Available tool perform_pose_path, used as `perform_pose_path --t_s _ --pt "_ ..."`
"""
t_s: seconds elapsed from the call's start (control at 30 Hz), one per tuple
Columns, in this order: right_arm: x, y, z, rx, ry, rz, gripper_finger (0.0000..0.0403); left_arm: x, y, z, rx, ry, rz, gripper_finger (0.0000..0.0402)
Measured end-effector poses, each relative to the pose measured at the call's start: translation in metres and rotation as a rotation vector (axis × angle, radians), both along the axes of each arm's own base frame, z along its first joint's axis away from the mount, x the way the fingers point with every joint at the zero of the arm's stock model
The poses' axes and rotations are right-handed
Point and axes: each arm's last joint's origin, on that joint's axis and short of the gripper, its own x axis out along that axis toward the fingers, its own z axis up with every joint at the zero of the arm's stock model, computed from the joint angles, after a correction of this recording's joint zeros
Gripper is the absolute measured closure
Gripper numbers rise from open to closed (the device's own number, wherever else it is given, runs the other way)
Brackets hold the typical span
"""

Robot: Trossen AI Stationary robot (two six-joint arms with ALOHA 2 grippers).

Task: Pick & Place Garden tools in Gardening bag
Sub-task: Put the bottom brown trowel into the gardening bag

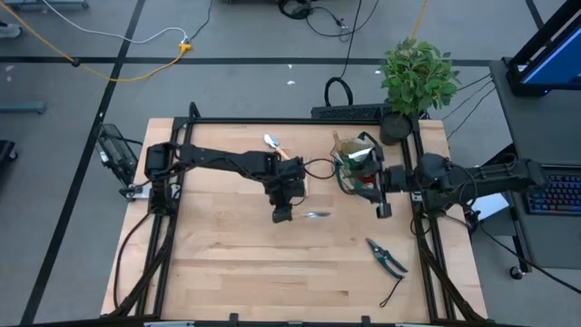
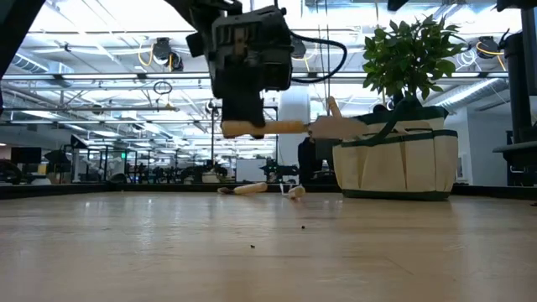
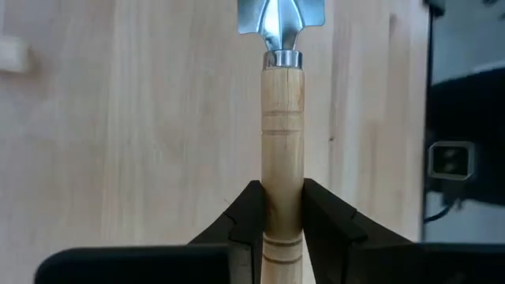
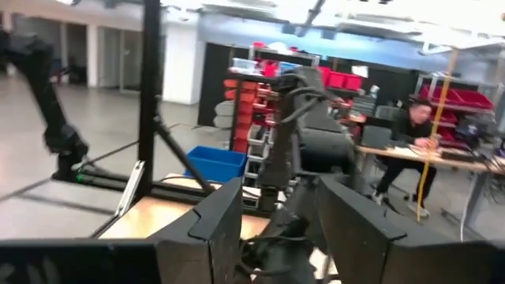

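Observation:
My left gripper hangs over the middle of the table, shut on a wooden-handled hand tool whose metal head points toward the table's right. The beige gardening bag with green trim stands at the far right, upright on its base. My right gripper is open and empty beside the bag's near right side. A second wooden-handled trowel lies flat at the far middle. Dark-handled pruning shears lie flat at the near right. My left gripper pinches the tool's wooden handle between its two fingers, toward the handle's free end. The fingers come from above, pointing down, and lie across the handle. The tool hangs level, lifted clear of the table.
A leafy potted plant stands at the far right corner behind the bag. Black frame rails run along the table's far and side edges. Bare wood lies across the near left. A person sits at a desk beyond the table.

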Motion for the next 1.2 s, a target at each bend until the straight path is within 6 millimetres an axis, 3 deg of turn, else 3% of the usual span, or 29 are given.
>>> perform_pose_path --t_s 0.3,0.73,1.2 --pt "0.003 0.015 -0.01 -0.074 0.079 0.022 0.0248 0.012 0.0 0.031 -0.197 0.053 0.168 0.0337" --pt "0.019 0.041 -0.03 -0.328 0.18 -0.112 0.0247 0.029 0.0 0.09 -0.367 0.037 0.365 0.0337" --pt "0.033 0.064 -0.054 -0.547 0.302 -0.323 0.0242 0.041 0.002 0.112 -0.586 0.051 0.549 0.0337"
